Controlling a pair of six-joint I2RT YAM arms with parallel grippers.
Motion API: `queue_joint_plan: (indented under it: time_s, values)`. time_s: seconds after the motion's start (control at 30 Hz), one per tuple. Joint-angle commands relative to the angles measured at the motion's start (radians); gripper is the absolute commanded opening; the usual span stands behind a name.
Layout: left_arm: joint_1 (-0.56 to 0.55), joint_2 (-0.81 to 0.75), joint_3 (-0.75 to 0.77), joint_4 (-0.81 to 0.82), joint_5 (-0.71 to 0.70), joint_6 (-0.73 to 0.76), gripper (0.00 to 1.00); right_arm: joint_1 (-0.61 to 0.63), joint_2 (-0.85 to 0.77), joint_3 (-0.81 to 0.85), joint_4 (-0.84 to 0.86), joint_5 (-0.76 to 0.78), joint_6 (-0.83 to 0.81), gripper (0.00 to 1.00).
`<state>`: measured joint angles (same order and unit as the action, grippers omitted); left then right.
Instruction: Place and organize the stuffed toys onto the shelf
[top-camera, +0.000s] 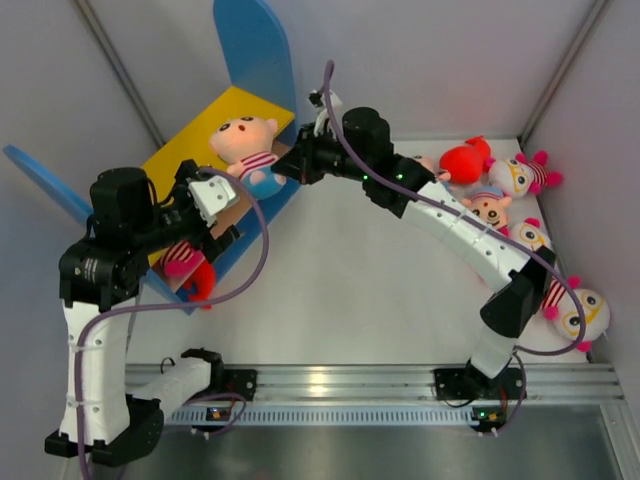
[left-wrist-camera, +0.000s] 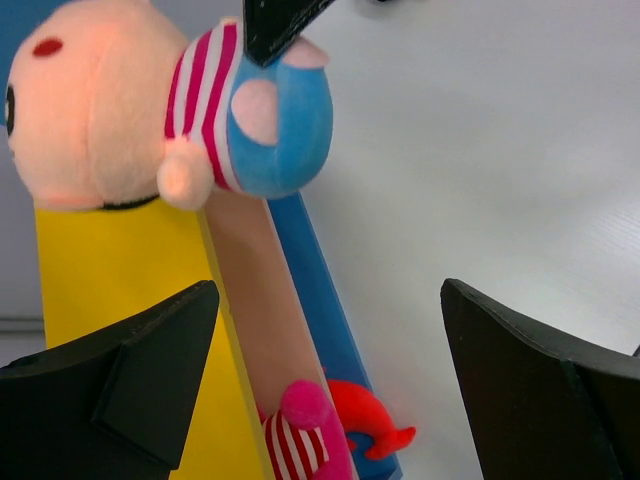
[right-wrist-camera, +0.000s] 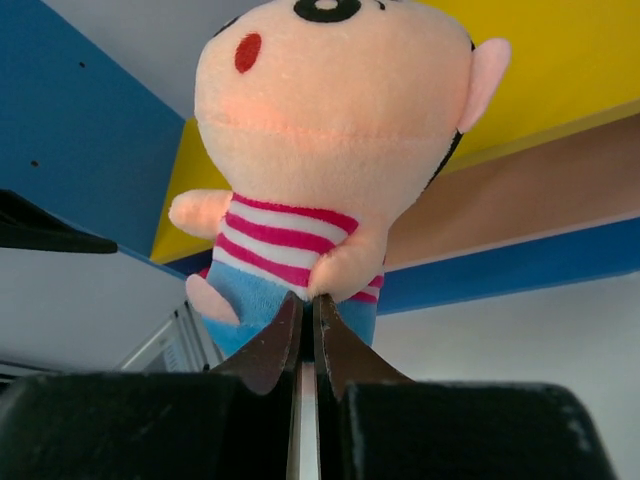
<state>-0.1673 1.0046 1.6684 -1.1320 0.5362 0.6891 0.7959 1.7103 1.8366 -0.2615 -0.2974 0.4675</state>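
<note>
Right gripper (right-wrist-camera: 305, 325), in the right wrist view: squeezed almost shut, with only a thin slit between the two dark fingers (right-wrist-camera: 262, 345). Pinching a peach-faced doll (right-wrist-camera: 330, 130) by the bottom of its blue pants. Big round head, red mouth, pink and white striped shirt, little arms sticking out. Behind the doll, the yellow board (right-wrist-camera: 560, 60) and the tan board (right-wrist-camera: 520, 190) of the shelf (right-wrist-camera: 80, 150), with blue along the front edge.

From above, the same doll in the upper left of the frame, held in the air in front of the yellow board. Head up, feet down toward the right gripper. One tall round-topped blue side panel (top-camera: 255, 50) at the top of the frame, another at the far left.

Left gripper (left-wrist-camera: 320, 385), in the left wrist view: wide open. One black finger (left-wrist-camera: 130, 390) at the lower left, the other at the lower right, with nothing held between them. Hanging near the front edge of the shelf.

At the bottom of that view, by the tan board: a striped toy (left-wrist-camera: 295, 440) with a pink foot, and a red toy (left-wrist-camera: 365, 430) poking out beside it.

On the right side of the view from above, along the wall, more stuffed toys lying close together: a red plush (top-camera: 465, 160), a second peach-faced doll (top-camera: 490, 208), and a white-faced doll with glasses (top-camera: 580, 315) lowest of all, beside the right arm.
</note>
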Motion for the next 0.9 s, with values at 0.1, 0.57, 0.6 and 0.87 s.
queue_joint_plan:
  time_s: [0.1,0.57,0.6,0.87]
  values:
    - [-0.005,0.029,0.022,0.012,0.033,0.148,0.99,0.087,0.072,0.179,0.041,0.001,0.063,0.00]
    - [-0.005,0.051,-0.038,0.123,-0.082,0.174,0.36,0.146,0.140,0.228,0.051,-0.074,0.086,0.00]
    - [-0.005,0.051,-0.042,0.124,-0.084,0.174,0.21,0.147,0.141,0.224,0.056,-0.075,0.091,0.00]
    - [-0.005,0.031,-0.058,0.190,-0.235,0.038,0.00,0.146,0.143,0.167,0.140,-0.075,0.060,0.02]
